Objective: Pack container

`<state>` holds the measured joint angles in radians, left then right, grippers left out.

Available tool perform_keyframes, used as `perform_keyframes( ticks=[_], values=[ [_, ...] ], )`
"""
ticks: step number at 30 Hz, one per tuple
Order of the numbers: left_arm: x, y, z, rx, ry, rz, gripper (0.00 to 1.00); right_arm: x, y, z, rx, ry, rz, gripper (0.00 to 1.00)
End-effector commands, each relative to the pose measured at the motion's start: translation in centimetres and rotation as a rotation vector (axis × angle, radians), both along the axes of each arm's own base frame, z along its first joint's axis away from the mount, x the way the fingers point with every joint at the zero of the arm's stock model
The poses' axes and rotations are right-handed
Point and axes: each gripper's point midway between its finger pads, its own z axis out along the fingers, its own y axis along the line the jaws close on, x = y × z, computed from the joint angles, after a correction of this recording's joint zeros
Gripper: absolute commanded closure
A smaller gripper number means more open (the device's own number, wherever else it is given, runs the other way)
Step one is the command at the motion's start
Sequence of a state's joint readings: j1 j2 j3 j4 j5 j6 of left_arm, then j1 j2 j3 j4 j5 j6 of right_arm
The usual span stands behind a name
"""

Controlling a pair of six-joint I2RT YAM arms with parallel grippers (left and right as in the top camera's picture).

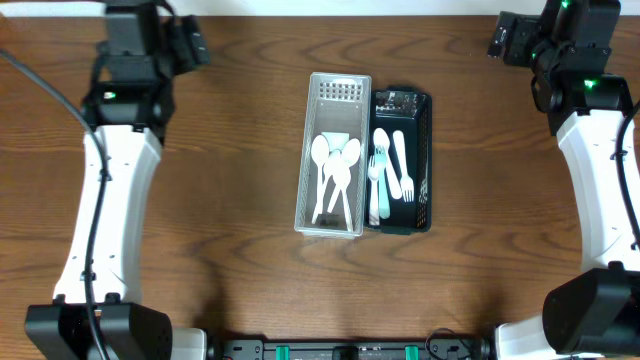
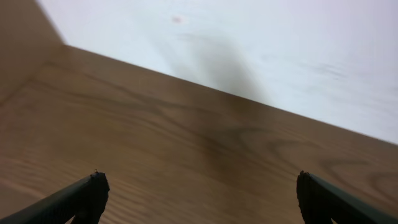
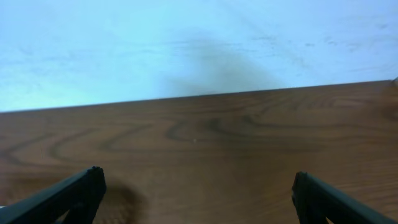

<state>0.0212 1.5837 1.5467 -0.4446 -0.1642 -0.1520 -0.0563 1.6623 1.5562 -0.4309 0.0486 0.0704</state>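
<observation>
Looking down on a clear container [image 1: 340, 92] sitting in the middle of the table [image 1: 220, 200], just beside a black container [image 1: 426, 150] on its right, with white spoons [image 1: 335, 165] lying in the clear one and white forks [image 1: 399, 170] lying in the black one. Hovering near the far edge, well apart from both containers: the left gripper [image 2: 200, 186] and the right gripper [image 3: 197, 182], each facing bare wood and a pale wall [image 2: 261, 37], fingers spread wide and pinching nothing.
</observation>
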Motion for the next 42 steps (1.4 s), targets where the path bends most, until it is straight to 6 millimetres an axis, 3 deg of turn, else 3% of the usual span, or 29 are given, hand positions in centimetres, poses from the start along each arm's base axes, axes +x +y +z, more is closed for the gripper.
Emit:
perform_keyframes(
  ticks=[1,5,8,13,18,22,26,29,35,42],
  values=[
    [-1.0,1.3,1.2,0.014,-0.027,0.016,0.02,-0.6,-0.2,0.3,-0.115,0.021,0.063,0.01],
    [-3.7,1.0,3.0,0.030,-0.095,0.001,0.02,-3.5,-1.5,2.0,-0.196,0.049,0.084,0.01],
    [-6.7,0.8,2.6,0.037,-0.126,-0.002,0.02,-5.9,-3.2,3.3,-0.154,0.022,0.028,0.01],
    [-12.5,-0.7,1.0,0.038,-0.237,-0.036,0.02,-10.7,-2.8,4.0,-0.189,-0.087,0.048,0.01],
    [-18.2,-2.7,-1.6,0.031,-0.305,-0.099,0.02,-16.2,-0.5,2.2,-0.202,-0.213,0.072,0.01],
    [-21.4,-2.5,-4.3,0.031,-0.296,-0.098,0.02,-20.8,1.8,-1.7,-0.195,-0.205,0.130,0.01],
    [-22.6,-2.4,-4.3,0.031,-0.343,-0.097,0.02,-24.5,2.4,-5.4,-0.190,-0.178,0.147,0.01],
    [-22.7,-2.4,-4.2,0.031,-0.348,-0.096,0.02,-25.6,2.5,-5.7,-0.194,-0.222,0.144,0.01],
    [-22.7,-2.4,-5.2,0.031,-0.304,-0.098,0.02,-26.1,2.5,-5.6,-0.196,-0.231,0.143,0.01],
    [-22.5,-2.4,-5.8,0.031,-0.277,-0.098,0.02,-27.2,2.6,-8.6,-0.179,-0.103,0.155,0.01]
  ],
)
